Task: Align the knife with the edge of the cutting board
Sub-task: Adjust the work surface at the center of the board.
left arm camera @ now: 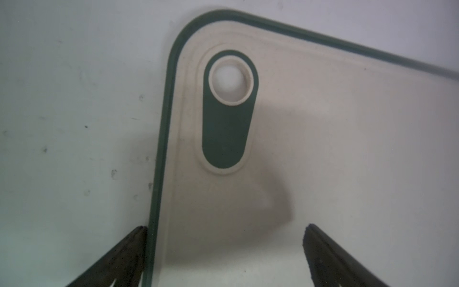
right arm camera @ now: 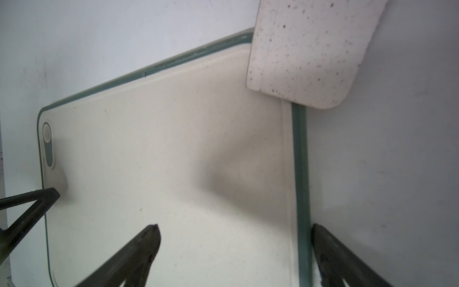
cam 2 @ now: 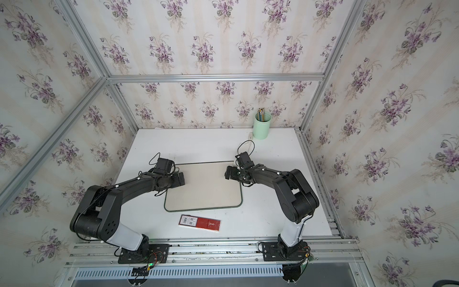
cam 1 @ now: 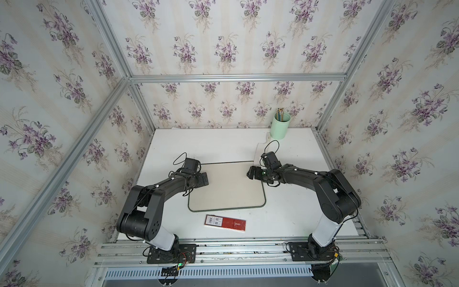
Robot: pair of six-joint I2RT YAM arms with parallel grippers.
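Beneath the black right gripper [right arm camera: 234,226], the cutting board [right arm camera: 173,149] is beige with a dark green rim; beyond its tips the knife [right arm camera: 305,49] is cream-white, flecked with dark specks; the table [right arm camera: 385,174] alongside is plain white

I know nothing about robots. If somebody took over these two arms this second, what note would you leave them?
Left hand: open, empty, over the cutting board beside its handle-hole corner.
Right hand: open, empty, straddling the board's rim on the opposite side.
Knife: blade lies across the board's far corner on the right arm's side, tilted to the rim; handle points towards the green cup.
Done: nothing visible; the knife is not gripped.
Left: take or nudge the knife and set it parallel to a board edge.
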